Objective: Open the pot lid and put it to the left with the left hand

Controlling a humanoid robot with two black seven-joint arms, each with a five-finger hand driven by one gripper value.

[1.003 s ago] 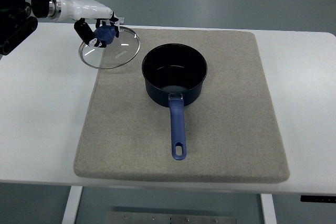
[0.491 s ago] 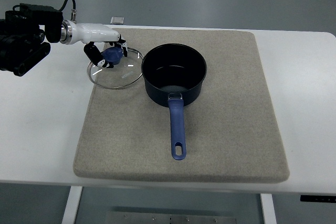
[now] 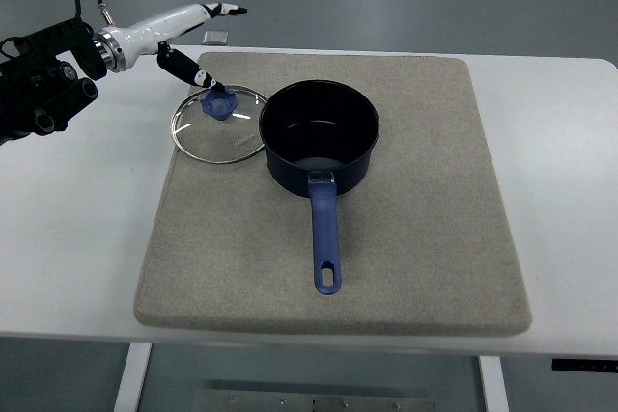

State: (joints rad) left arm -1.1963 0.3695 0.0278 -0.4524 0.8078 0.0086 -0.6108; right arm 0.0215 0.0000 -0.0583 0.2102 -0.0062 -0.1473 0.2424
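A dark blue pot (image 3: 322, 135) with a blue handle pointing toward me stands open on the grey mat (image 3: 425, 238). Its glass lid (image 3: 220, 123) with a blue knob (image 3: 217, 103) lies flat on the mat's left edge, just left of the pot and touching or nearly touching its rim. My left hand (image 3: 208, 41) hovers above and behind the lid, fingers spread and holding nothing; one fingertip (image 3: 205, 80) is close over the knob. The right arm is out of view.
The mat lies on a white table (image 3: 77, 219). A small grey object (image 3: 216, 36) sits at the table's back edge behind the lid. The left arm's black body (image 3: 39, 94) is over the table's far left.
The left hand carried the lid rightward to beside the pot, set it down on the mat, let go of the knob, opened and lifted up.
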